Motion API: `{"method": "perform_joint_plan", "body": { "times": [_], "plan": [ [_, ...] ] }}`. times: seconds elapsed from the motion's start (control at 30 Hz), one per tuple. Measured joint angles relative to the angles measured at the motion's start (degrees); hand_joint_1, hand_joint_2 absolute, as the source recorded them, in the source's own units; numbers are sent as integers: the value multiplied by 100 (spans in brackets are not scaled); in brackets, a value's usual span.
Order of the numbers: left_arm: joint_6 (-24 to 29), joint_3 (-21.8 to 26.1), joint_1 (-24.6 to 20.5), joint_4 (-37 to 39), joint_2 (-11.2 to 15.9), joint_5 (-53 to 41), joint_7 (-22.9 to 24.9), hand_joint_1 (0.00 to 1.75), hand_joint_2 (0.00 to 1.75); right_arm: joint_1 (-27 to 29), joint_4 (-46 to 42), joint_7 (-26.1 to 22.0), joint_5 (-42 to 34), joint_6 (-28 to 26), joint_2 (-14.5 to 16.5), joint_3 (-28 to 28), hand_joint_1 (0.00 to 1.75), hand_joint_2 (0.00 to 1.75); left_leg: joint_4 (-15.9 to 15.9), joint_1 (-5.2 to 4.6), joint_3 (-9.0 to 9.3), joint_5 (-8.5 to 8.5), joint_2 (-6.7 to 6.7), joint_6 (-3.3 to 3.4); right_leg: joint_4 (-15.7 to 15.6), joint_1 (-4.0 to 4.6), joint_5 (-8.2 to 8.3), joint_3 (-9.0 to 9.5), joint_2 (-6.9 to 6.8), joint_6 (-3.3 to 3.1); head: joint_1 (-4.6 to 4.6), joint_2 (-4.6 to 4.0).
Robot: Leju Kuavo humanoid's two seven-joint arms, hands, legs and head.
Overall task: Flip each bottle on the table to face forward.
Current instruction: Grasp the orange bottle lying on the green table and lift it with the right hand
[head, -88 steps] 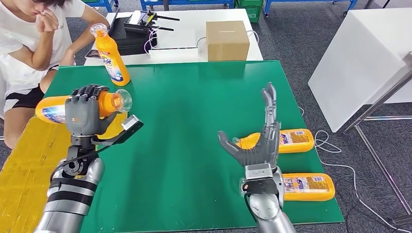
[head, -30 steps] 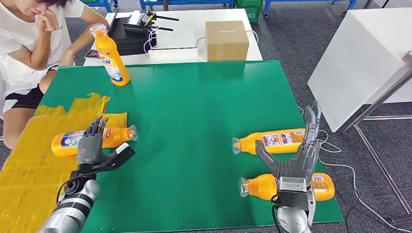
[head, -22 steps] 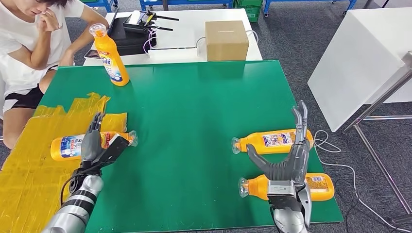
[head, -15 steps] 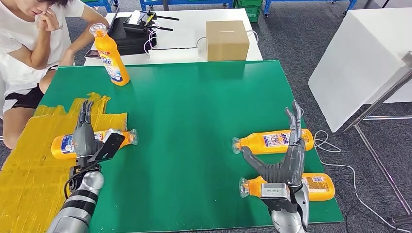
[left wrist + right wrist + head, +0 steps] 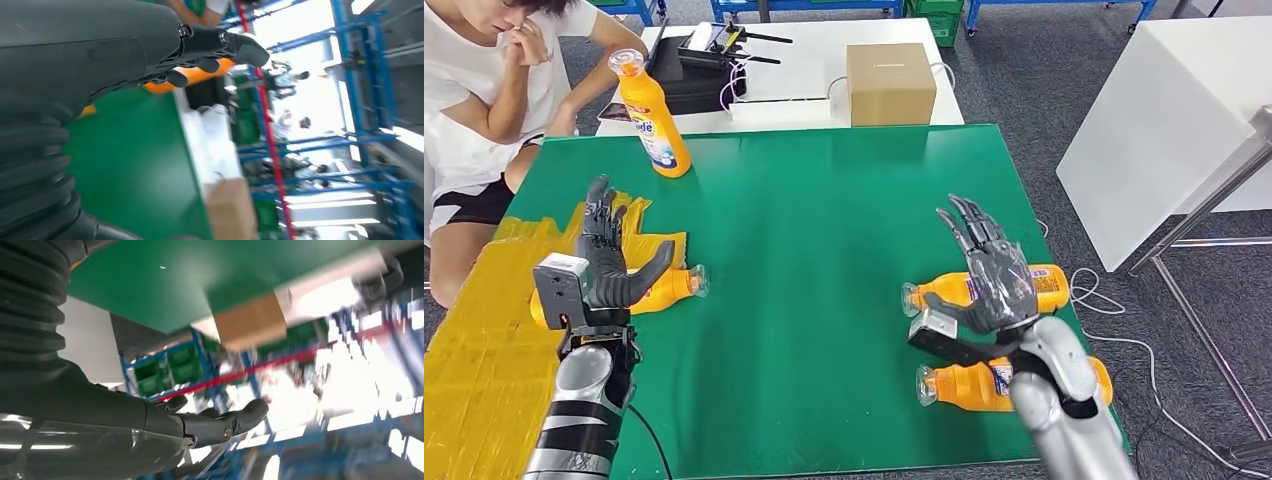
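Bottles [image 5: 980,288] | lying under raised right hand [image 5: 986,272] | fingers spread

Head light: bright and even from overhead, sharp, my bench [image 5: 824,250] showing soft shadows only.
Left wrist blur: the background toward 3 o'clock smears, ceiling lights blown out white.
Right wrist glare: washed out from 3 to 5 o'clock, shelving streaked by motion.
Near focus: my left hand [image 5: 100,55] and right hand [image 5: 165,425] are dark, underexposed.

Silver arms banded in black; dark grey many-fingered left robot hand [image 5: 604,262] and right robot hand [image 5: 987,277]; grey ribbed wrist covers.
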Motion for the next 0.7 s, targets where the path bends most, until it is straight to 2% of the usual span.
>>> {"method": "perform_joint_plan", "body": {
  "times": [0.1, 0.23, 0.33, 0.5, 0.7],
  "plan": [
    [-38, -167, 70, -260, -44, 151, -133, 0, 175, -948, 656, -106, -142, 819, -656, 196, 0, 175, 3, -10, 1, 6, -2, 9, 0, -13, 5, -1, -2, 7, -1, 0],
    [-16, -381, 110, -482, -82, 280, -195, 0, 175, -2072, 1580, -88, -230, 1250, -1157, 570, 0, 175, 5, -12, 3, 6, -9, 9, 0, -13, 5, -1, -8, 8, -1, 0],
    [-8, -491, 114, -560, -100, 316, -201, 0, 175, -2569, 2106, -73, -272, 1310, -1330, 797, 0, 175, 5, -11, 3, 6, -11, 9, 0, -9, 5, -2, -10, 8, -1, 0],
    [-7, -568, 119, -613, -109, 356, -202, 0, 175, -2896, 2569, -38, -365, 1352, -1453, 1020, 0, 175, 4, -9, 0, 5, -10, 8, 0, -3, 5, -5, -10, 7, -1, 0],
    [-66, -682, 86, -572, -125, 558, -200, 0, 175, -3427, 3336, -241, -826, 1931, -1536, 1464, 0, 175, 4, -10, 3, 6, -9, 9, 0, -5, 5, -5, -10, 8, -1, 0]
  ]
}}
